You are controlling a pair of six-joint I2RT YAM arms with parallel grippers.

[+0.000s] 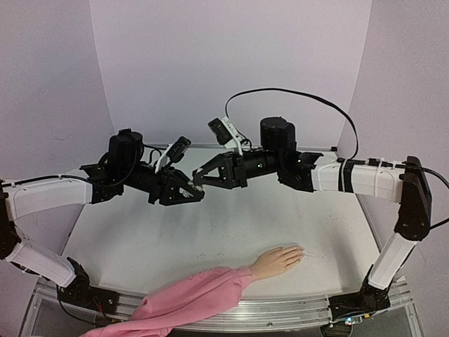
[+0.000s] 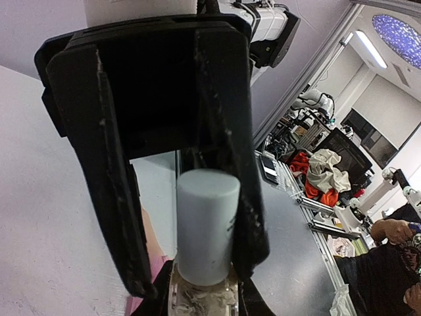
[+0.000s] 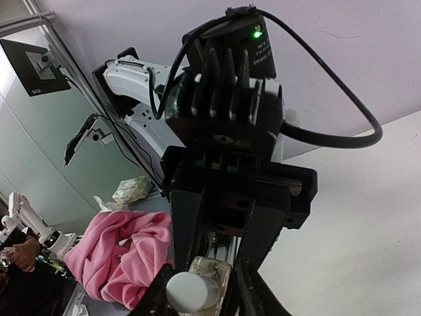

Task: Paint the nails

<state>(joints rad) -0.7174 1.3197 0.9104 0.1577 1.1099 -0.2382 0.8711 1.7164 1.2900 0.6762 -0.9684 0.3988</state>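
Across the near part of the matte white table (image 1: 140, 239) lies the mannequin hand (image 1: 277, 261), smooth and peach. Its soft pink fabric sleeve (image 1: 189, 298) is crumpled and spills over the near edge. The hand's long axis runs left to right, with the fingers pointing right and slightly far. The nails (image 1: 297, 251) sit at those tips, too small to tell from the skin.

Farther back over the table, my two black grippers meet tip to tip. My left gripper (image 3: 210, 276) is clamped on a small clear glass bottle (image 3: 212, 271). My right gripper (image 2: 197, 280) stands partly open around the bottle's white cylindrical cap (image 2: 207, 227), one finger against it and a gap on the other side.

Only my wrist views show the bottle and cap, which the top view hides. Only the top view shows the whole hand.
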